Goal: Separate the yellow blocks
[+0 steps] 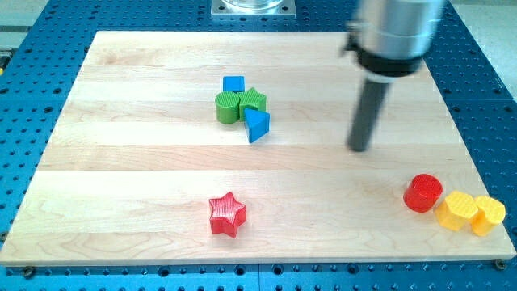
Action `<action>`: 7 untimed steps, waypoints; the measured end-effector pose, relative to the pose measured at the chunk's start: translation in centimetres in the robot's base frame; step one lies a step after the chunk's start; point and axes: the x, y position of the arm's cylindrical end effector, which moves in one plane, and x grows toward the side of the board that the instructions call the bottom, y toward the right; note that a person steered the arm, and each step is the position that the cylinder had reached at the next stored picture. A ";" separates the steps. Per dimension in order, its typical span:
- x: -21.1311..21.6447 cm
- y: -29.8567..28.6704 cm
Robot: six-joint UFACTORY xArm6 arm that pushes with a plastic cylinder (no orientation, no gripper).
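Two yellow blocks touch each other at the view's bottom right corner of the board: a hexagonal yellow block (456, 210) and a lobed yellow block (488, 214) right of it, near the board's edge. A red cylinder (422, 193) touches the hexagonal yellow block on its left. My tip (359, 149) is on the board, up and to the left of these blocks, well apart from them. The rod rises to a grey metal arm end (396, 32).
A cluster sits at the top middle: a blue cube (233, 83), a green cylinder (228, 107), a green star-like block (254, 101) and a blue triangular block (257, 125). A red star (227, 214) lies at the bottom middle. The wooden board (121, 162) rests on a blue perforated table.
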 end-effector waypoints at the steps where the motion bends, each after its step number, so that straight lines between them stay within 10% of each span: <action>1: 0.4 10.9; 4: 13.4 14.8; 7: 12.7 8.3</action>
